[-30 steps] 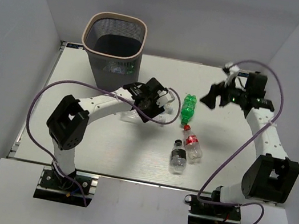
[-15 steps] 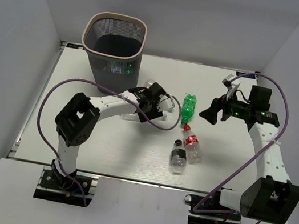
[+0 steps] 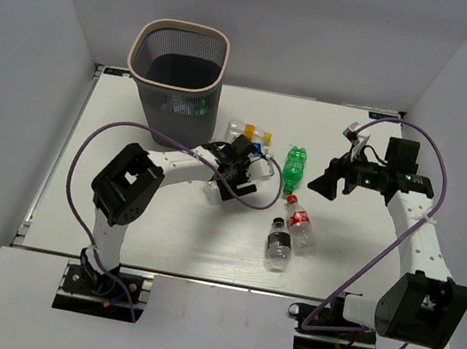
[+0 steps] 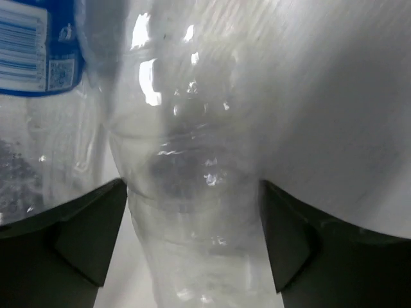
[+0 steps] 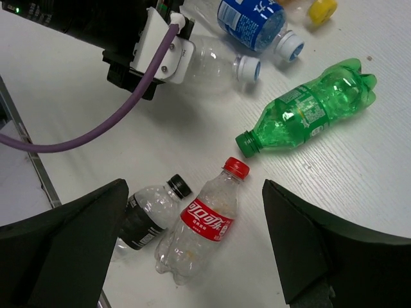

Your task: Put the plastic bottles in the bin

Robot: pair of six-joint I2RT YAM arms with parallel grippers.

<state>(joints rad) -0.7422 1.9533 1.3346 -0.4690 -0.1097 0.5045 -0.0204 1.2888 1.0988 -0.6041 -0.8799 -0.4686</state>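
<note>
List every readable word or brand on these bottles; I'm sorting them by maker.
"可口可乐": red label of the red-capped bottle.
Blue-labelled bottle: white characters cut off; its barcode and fine print in the left wrist view are blurred.
Green bottle: label print too small.
Black-labelled bottle: nothing legible.
Clear bottle in the left tool: no print.

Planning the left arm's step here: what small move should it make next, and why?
Probably close the left gripper firmly on the clear bottle: its fingers flank the bottle on both sides, but whether they grip is unclear, and the bottle is not yet in the bin.
</note>
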